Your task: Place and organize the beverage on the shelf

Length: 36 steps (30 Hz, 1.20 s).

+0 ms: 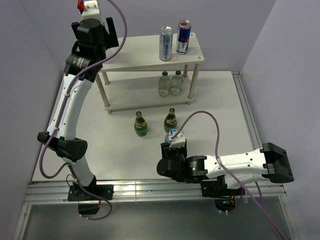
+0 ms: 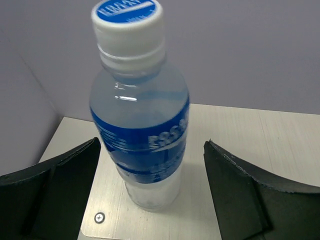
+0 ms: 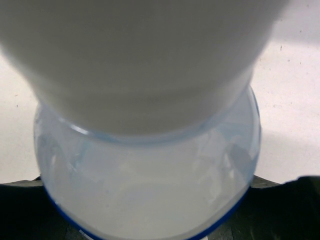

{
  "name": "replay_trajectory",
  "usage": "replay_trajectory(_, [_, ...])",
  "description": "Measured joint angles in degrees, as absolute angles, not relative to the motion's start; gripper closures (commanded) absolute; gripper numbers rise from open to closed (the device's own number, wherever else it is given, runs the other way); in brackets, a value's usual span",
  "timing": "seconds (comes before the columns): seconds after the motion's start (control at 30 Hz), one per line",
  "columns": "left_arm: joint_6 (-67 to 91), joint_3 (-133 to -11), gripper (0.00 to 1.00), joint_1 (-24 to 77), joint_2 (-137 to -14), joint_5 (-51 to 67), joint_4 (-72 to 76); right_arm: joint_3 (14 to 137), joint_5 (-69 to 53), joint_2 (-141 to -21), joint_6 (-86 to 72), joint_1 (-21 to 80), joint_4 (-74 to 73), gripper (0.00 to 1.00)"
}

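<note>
The shelf (image 1: 145, 56) holds two cans (image 1: 166, 43), two clear bottles (image 1: 170, 83) and a blue-label bottle (image 2: 142, 130), which stands between the fingers of the released left pincer (image 2: 152, 145). In front of the shelf, two green bottles (image 1: 141, 124) wait on the table (image 1: 220, 100), and the right pincer (image 1: 171, 141) grasps a blue-capped bottle (image 1: 170, 133).

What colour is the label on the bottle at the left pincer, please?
Blue label; left wrist view.

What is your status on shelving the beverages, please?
Left gripper open, astride blue-label bottle standing atop shelf. Right gripper shut on second plastic bottle. Two green bottles on table between it and shelf.
</note>
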State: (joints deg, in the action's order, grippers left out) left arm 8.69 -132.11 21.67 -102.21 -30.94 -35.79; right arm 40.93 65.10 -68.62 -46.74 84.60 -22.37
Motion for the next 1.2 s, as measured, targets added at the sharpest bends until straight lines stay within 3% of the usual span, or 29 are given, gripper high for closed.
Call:
replay_trajectory(0.3, [9.3,-128.2,0.09,21.2,-101.7,-30.8,-34.1,43.5,65.3,-68.7,-40.8,84.4,-20.2,1.0])
replay_trajectory(0.37, [10.0,-126.3,0.03,21.2,-100.8,-30.6,-34.1,44.7,65.1,-68.7,-37.3,84.2,-18.6,1.0])
replay_trajectory(0.63, [13.3,-112.8,0.01,21.3,-87.4,-28.2,-33.5,57.5,62.9,-68.9,-16.1,81.8,-6.4,1.0])
replay_trajectory(0.9, [16.0,-104.1,0.01,22.4,-75.1,-27.9,-32.3,85.8,54.8,-81.9,-0.8,71.1,0.3,1.0])
replay_trajectory(1.2, [17.8,-85.5,0.01,23.2,-63.7,-26.8,-31.1,126.0,44.7,-111.9,5.3,58.5,-8.0,1.0])
